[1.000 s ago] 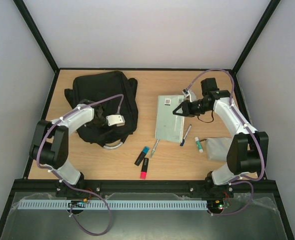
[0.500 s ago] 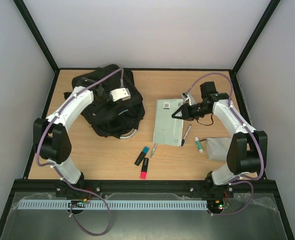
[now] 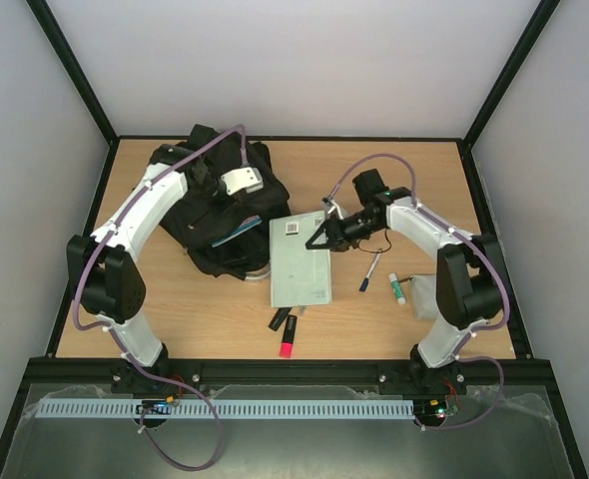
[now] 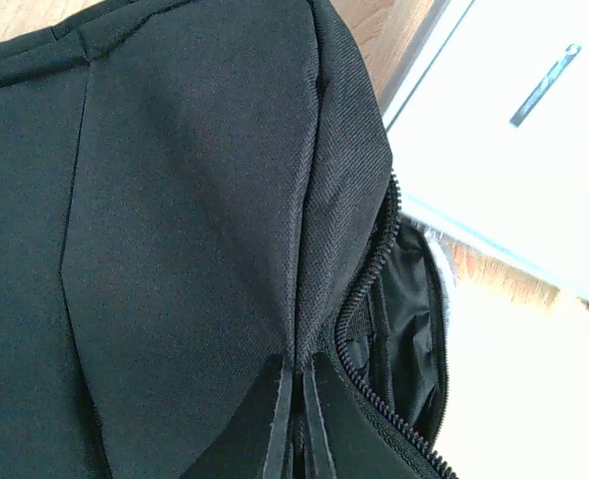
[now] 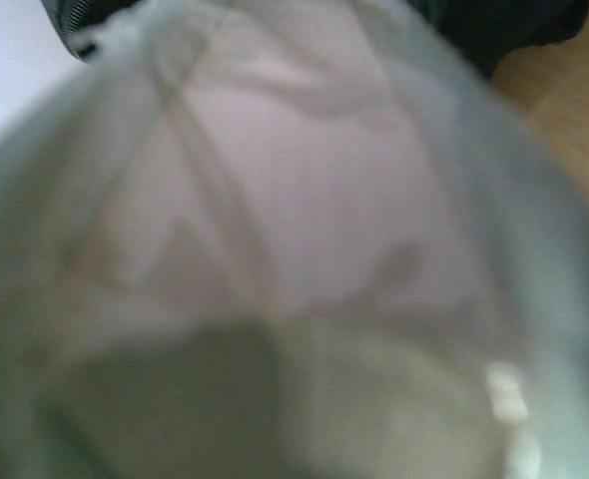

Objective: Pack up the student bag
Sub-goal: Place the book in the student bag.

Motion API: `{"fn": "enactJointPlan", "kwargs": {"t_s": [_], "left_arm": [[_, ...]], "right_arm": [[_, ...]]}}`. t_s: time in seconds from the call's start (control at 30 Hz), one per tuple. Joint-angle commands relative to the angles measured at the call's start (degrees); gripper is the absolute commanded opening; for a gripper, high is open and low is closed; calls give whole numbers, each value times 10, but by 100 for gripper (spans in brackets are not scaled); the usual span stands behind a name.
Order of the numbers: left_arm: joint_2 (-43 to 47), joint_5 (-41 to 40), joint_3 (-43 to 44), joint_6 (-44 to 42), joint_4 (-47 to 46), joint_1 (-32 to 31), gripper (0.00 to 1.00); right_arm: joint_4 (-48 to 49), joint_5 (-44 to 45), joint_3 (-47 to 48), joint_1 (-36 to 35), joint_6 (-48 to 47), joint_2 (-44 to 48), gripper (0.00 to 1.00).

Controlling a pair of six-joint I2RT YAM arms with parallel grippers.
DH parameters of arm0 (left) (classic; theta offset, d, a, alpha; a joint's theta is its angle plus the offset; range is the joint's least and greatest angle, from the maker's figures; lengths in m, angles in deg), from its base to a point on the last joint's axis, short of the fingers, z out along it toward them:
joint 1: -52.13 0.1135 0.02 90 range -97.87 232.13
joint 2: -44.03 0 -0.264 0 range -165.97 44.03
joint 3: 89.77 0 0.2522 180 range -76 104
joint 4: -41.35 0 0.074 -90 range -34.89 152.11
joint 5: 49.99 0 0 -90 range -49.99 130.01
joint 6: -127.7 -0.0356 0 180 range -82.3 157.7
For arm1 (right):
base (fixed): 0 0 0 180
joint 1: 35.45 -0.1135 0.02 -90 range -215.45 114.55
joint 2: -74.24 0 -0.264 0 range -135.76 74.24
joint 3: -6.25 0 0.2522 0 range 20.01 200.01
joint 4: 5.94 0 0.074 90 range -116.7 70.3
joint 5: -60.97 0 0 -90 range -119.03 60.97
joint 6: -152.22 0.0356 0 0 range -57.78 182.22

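Observation:
The student bag [image 3: 207,247], a black backpack, lies at the table's left centre with its zip opening facing right. My left gripper [image 3: 218,195] is shut on a fold of the bag's fabric beside the open zip [image 4: 369,289] and holds that edge up; the left wrist view shows my left gripper [image 4: 297,367] pinching the cloth. My right gripper [image 3: 321,238] is shut on the far right edge of a pale green-grey book [image 3: 299,264], held tilted next to the bag's opening. The book [image 5: 294,249] fills the blurred right wrist view and hides the fingers.
A blue pen [image 3: 370,271], a glue stick [image 3: 397,289] and a grey pouch [image 3: 426,296] lie right of the book. A black highlighter [image 3: 277,320] and a pink one [image 3: 288,340] lie just below it. The bag's grey handle [image 3: 260,269] sits by the book's left edge.
My left gripper has raised the bag's edge and pulled it toward the back. My right gripper has carried the book left, up to the bag's opening and over the teal highlighter.

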Motion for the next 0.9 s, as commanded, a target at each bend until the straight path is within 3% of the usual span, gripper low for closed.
{"fn": "enactJointPlan", "kwargs": {"t_s": [0.0, 0.43, 0.87], "left_arm": [[-1, 33, 32, 4, 25, -4, 2], [-1, 52, 62, 51, 36, -4, 2], [-19, 80, 115, 41, 89, -3, 3]], "right_arm": [[35, -88, 37, -25, 47, -34, 1], [131, -176, 123, -103, 189, -175, 1], [182, -154, 241, -131, 259, -279, 1]]}}
